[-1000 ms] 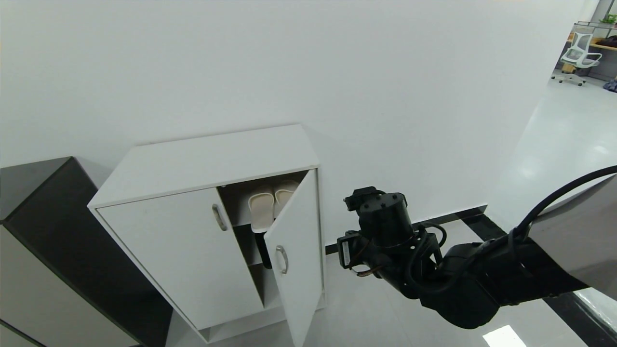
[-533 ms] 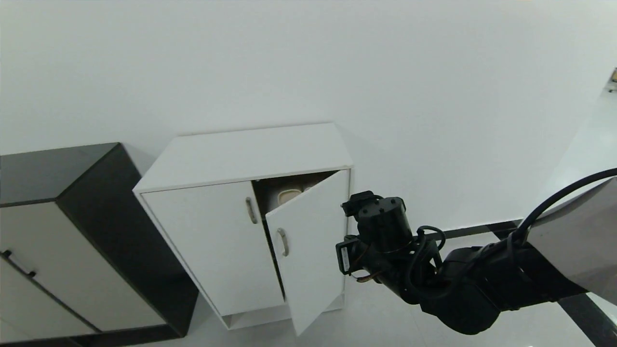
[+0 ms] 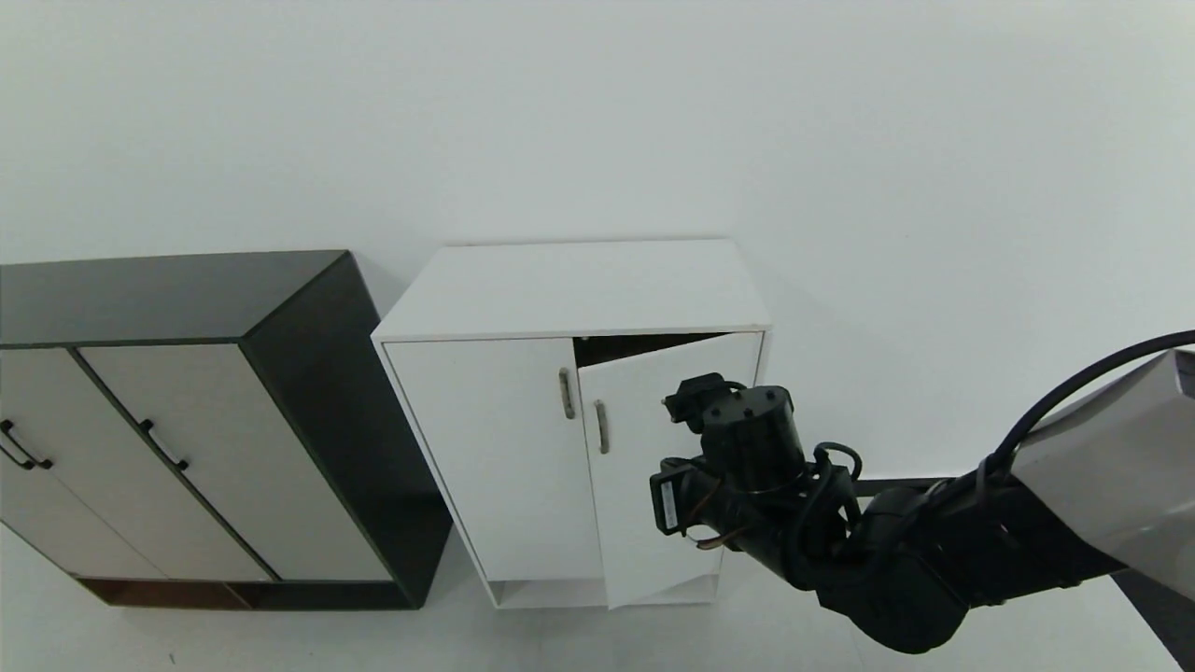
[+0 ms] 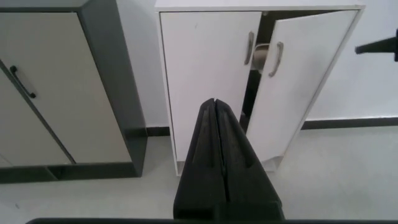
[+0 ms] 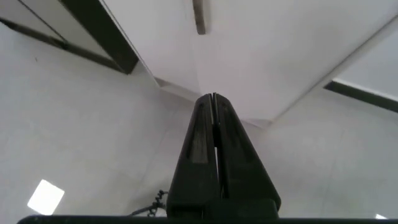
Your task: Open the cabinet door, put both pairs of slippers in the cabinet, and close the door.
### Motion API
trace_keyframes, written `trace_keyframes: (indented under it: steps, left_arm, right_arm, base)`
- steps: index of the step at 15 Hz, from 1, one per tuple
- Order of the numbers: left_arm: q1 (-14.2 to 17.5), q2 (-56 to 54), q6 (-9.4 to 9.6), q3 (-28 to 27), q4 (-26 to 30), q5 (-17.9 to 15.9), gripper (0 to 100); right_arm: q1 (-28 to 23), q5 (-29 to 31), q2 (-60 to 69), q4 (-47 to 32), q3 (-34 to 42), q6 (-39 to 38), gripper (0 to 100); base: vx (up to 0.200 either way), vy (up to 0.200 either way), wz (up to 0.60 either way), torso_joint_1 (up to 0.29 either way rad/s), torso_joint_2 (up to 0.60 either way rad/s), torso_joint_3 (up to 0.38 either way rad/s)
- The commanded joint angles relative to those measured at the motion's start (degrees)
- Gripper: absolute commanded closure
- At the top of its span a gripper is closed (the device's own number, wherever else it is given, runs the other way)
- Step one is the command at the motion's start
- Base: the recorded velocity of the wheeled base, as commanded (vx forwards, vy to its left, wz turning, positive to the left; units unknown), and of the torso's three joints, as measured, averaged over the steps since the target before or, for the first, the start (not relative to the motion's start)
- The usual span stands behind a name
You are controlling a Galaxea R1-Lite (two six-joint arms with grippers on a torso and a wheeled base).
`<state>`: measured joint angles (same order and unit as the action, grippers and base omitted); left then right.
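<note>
The white cabinet stands against the wall. Its left door is closed, and its right door hangs ajar by a narrow gap at the handle side. In the left wrist view a pale slipper peeks through that gap beside the door. My right arm sits just in front of the right door. My right gripper is shut and empty, close to the door panel below its handle. My left gripper is shut and empty, back from the cabinet and facing it.
A dark cabinet with pale doors stands a small gap away from the white cabinet's left side. A white wall runs behind both, with a dark baseboard at floor level. Bare light floor lies in front of the cabinets.
The head camera has swung, so the whole scene shifted right. The right door has swung from wide open to nearly closed, hiding the slippers from the head view. My right arm stays by the door.
</note>
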<state>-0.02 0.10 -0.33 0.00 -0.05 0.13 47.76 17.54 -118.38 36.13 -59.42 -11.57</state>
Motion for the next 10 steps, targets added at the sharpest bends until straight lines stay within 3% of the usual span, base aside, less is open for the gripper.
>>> trace_keyframes:
  steps: [1,3,4,10]
  left_arm:
    - [0.0,0.0,-0.02,0.0,0.0,0.0,100]
    - [0.0,0.0,-0.02,0.0,0.0,0.0,100]
    - [0.0,0.0,0.07,0.0,0.0,0.0,100]
    - [0.0,0.0,0.07,0.0,0.0,0.0,100]
  right_arm:
    - [-1.3,-2.1,0.0,0.3,2.2,1.0,100]
    - [-2.9,-8.8,1.0,2.3,5.8,2.6,100]
    - [-4.8,-16.1,0.9,5.6,9.1,4.6,100]
    - [-5.8,-19.7,0.2,8.4,10.3,5.0,100]
  base:
    - [0.0,0.0,0.0,0.0,0.0,0.0]
    - [0.0,0.0,0.0,0.0,0.0,0.0]
    - [0.0,0.0,0.0,0.0,0.0,0.0]
    - [0.2,0.0,0.0,0.002,0.0,0.004]
